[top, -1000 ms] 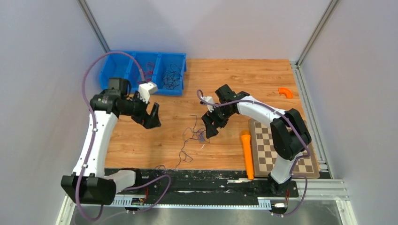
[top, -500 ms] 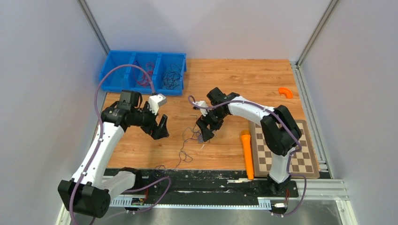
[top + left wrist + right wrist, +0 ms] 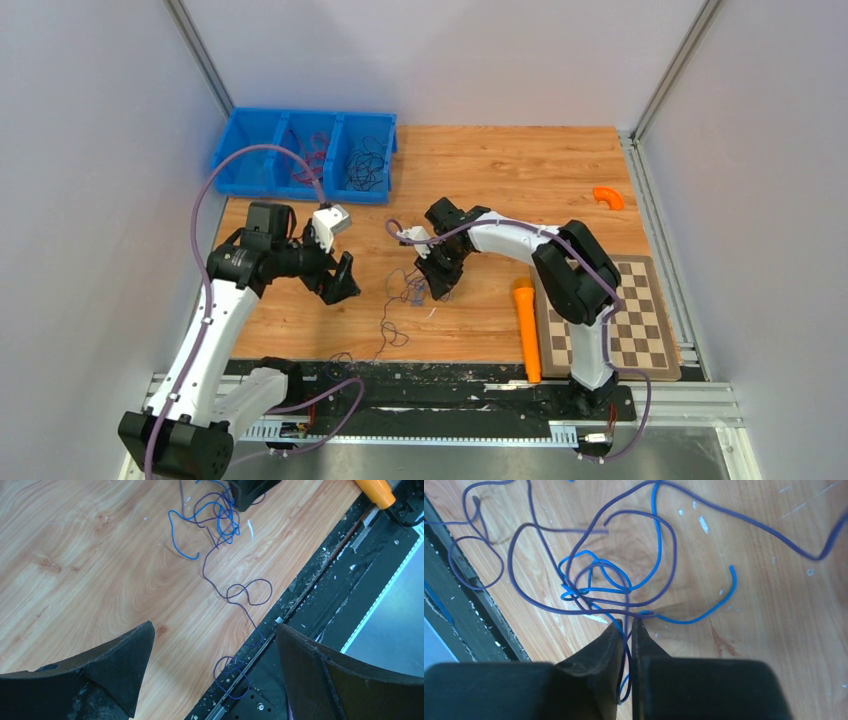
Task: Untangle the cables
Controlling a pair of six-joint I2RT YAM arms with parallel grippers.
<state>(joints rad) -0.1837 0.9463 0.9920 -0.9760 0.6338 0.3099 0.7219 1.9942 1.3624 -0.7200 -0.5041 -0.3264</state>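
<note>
Pale grey walls (image 3: 450, 60) enclose a wood-grain tabletop (image 3: 500, 170), apparently under soft, even light.

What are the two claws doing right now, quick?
Left gripper: open wide, holding nothing.
Right gripper: closed, pinching thin blue and purple strands of the cables.

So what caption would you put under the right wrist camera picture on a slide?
Right claw pinches strands of the tangled blue and purple cables lying on the wooden table.
</note>
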